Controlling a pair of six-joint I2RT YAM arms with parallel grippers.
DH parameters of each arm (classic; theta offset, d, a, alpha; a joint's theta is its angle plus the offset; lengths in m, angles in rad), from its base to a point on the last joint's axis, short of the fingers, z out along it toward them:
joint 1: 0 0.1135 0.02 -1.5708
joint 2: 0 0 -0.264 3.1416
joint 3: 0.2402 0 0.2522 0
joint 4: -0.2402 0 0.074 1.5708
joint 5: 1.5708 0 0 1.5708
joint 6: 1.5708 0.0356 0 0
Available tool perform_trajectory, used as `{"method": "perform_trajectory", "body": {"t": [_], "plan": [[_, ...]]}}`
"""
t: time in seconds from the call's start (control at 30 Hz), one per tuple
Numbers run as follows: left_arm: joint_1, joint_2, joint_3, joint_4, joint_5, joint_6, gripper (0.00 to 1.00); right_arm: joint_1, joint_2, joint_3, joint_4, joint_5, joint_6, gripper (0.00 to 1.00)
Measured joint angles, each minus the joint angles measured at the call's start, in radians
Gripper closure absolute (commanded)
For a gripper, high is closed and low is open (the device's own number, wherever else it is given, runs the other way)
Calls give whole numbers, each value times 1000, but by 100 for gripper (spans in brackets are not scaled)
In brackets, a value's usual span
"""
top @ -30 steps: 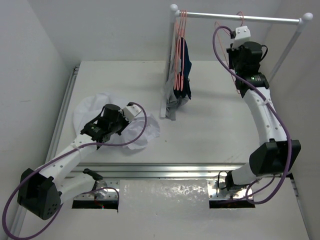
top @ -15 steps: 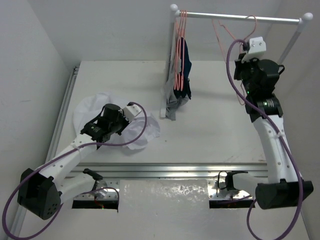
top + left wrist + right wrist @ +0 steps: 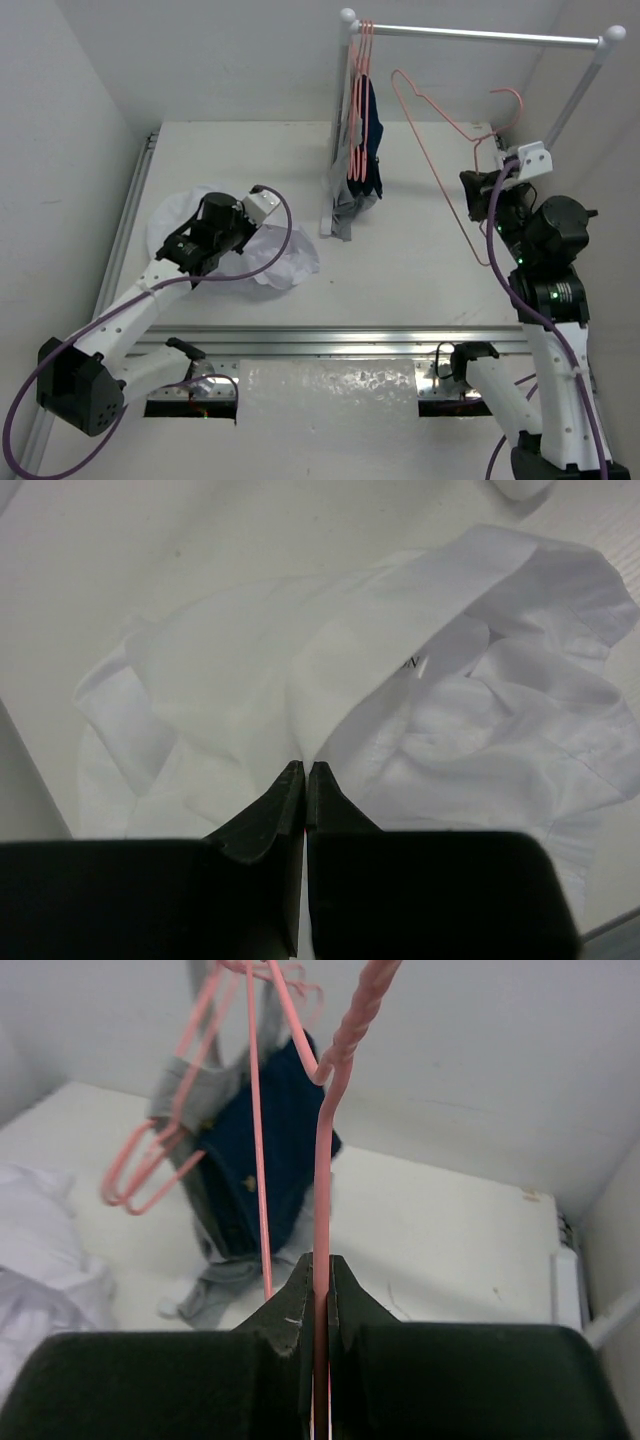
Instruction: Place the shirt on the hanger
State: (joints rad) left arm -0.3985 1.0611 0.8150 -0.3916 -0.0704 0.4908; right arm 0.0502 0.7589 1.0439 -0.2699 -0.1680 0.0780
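Now the right gripper [image 3: 320,1270] is clenched on the pink wire hanger [image 3: 323,1180], holding it up in the air below the rail [image 3: 480,35], near the navy and grey clothes [image 3: 365,140]. The left gripper [image 3: 304,768] pinches a fold of the white shirt [image 3: 450,730], which lies crumpled on the counter [image 3: 420,270].

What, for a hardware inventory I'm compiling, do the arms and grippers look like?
The left arm and right arm have white tubular links and bulky black joint housings. A purple cable loops along each, and a small white camera box sits at each wrist. The left gripper and right gripper have black, wedge-tapered fingers.
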Motion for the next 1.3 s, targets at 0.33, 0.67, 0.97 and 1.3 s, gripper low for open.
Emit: {"method": "perform_trajectory", "body": {"t": [0.33, 0.67, 0.97, 1.3], "plan": [[153, 30, 202, 8, 0, 27, 100, 19, 79, 133, 19, -300, 81, 100], [237, 121, 327, 13, 78, 12, 100, 417, 264, 150, -40, -163, -52, 100], [241, 152, 359, -7, 105, -19, 100, 535, 262, 49, -54, -124, -81, 100], [241, 122, 396, -63, 216, -18, 100, 769, 410, 48, -56, 78, -165, 100]]}}
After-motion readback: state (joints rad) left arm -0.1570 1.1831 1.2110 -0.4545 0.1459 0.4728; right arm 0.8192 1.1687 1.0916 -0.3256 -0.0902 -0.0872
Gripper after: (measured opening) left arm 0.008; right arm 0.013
